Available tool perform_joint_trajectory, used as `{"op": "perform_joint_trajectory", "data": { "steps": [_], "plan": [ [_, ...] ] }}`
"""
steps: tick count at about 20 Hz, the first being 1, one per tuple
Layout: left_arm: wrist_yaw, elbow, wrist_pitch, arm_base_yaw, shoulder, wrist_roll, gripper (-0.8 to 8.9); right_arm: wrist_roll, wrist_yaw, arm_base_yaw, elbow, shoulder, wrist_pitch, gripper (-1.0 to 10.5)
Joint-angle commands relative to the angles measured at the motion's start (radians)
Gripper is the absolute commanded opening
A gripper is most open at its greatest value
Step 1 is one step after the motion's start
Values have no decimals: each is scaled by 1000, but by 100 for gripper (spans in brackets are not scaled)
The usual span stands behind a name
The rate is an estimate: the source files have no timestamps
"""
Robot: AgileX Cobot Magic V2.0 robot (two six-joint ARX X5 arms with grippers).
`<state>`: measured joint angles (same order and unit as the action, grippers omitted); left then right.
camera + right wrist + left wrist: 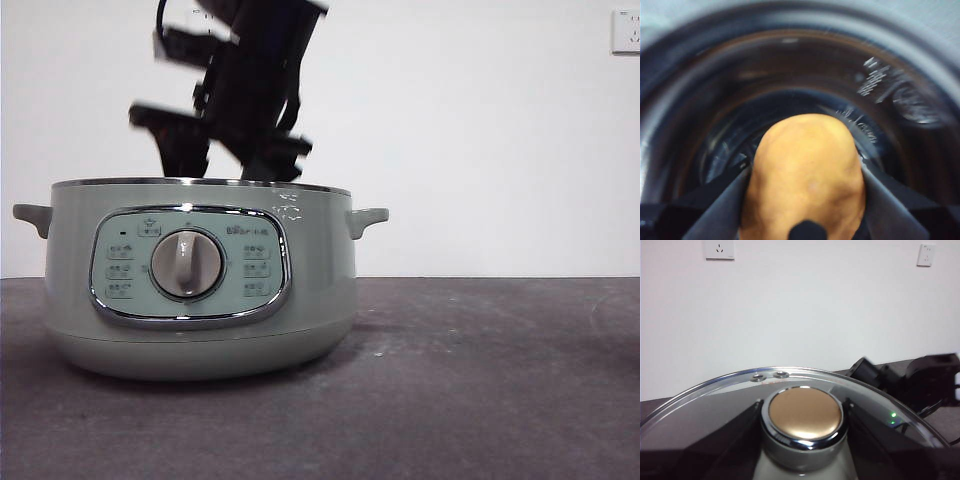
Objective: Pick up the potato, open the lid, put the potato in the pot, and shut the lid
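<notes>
Sage-green pot (200,300) uncovered on dark counter (480,380), right gripper (805,200) reaching inside it, jaws clamped around orange-brown potato (805,175), left gripper (802,440) clasping glass lid (715,395) by its knob (805,412), held aloft.

Plain white wall (480,140) fills the background, evenly lit, no shadows of note. Dark grey-brown matte tabletop (480,380) meets it along a level line (surface slightly speckled). White wall socket (626,30) at 2 o'clock in the front view; left wrist view shows two sockets (719,249) high on the wall.
</notes>
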<state>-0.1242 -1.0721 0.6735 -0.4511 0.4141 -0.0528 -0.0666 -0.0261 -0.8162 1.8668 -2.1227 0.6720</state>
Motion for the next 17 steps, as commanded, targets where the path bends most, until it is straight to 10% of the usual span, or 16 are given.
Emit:
{"op": "perform_joint_trajectory", "data": {
  "steps": [1,5,8,17],
  "plan": [
    [-3,-10,-35,-1,-11,-4,-8,-22,-2,0,1,-41,-26,-11],
    [-5,-10,-5,0,-11,-4,-8,-39,2,-3,1,-58,4,5],
    [-5,-10,4,-1,-11,-4,-8,-21,-6,-3,1,-58,19,404],
    [-40,-10,38,0,0,-3,-8,-8,-6,-3,1,9,42,414]
  ]
}}
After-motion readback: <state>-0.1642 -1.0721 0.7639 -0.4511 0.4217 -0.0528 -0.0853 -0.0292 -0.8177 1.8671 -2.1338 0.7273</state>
